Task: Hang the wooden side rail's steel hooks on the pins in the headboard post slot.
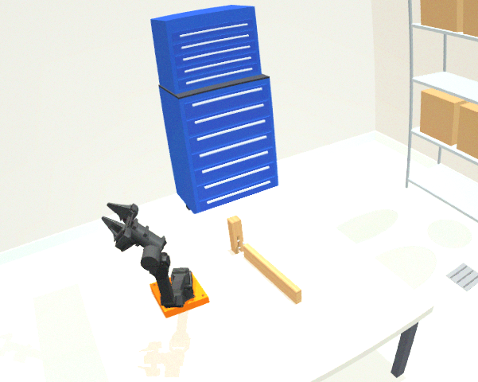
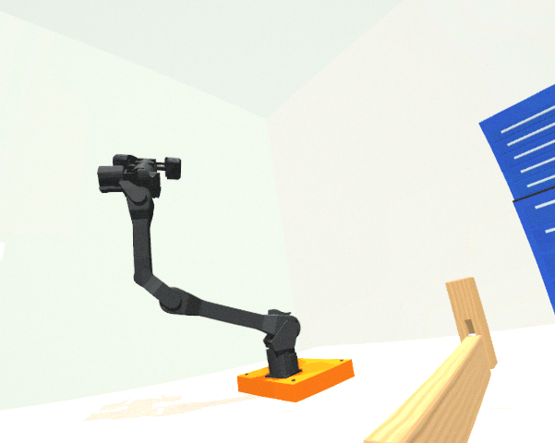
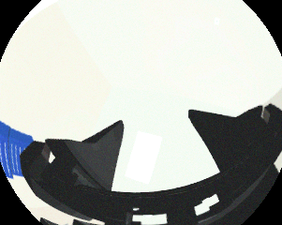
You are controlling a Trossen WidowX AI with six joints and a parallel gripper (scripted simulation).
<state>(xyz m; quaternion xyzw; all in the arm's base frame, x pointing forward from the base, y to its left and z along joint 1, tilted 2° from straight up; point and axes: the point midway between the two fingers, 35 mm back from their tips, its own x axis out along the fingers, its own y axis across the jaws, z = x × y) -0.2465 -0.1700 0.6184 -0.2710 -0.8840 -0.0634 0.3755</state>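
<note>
Top view, left side: the gripper (image 1: pixel 106 211) (image 2: pixel 141 173) (image 3: pixel 155 116) stands wide, its two dark fingers well apart with nothing between them. It is raised above the table (image 1: pixel 389 336) (image 2: pixel 530 426), well apart from the wood. The black arm (image 1: pixel 161 279) (image 2: pixel 142 243) rises from an orange base plate (image 1: pixel 200 294) (image 2: pixel 318 385), whose front edges and corner screws are exposed.

Right of the plate, behind it, a blue drawer cabinet (image 1: pixel 169 143) (image 2: pixel 501 157) (image 3: pixel 7 145) with pale handles stands beyond the table. The wooden headboard post (image 1: pixel 233 231) (image 2: pixel 464 295) stands upright, its slot (image 2: pixel 468 326) facing the side rail (image 1: pixel 271 273) (image 2: pixel 435 405). The rail runs from the slot side of the post toward the table's front edge, its far end resting on the tabletop. Open room separates rail and base plate. Bright metal shows at the post end; whether both hooks sit on their pins is too small to tell.

Farther right are the table's corner, a dark leg (image 1: pixel 404 349), a slatted grey panel (image 1: pixel 464 276) and metal shelving (image 1: pixel 410 103) bearing brown boxes (image 1: pixel 438 118).
</note>
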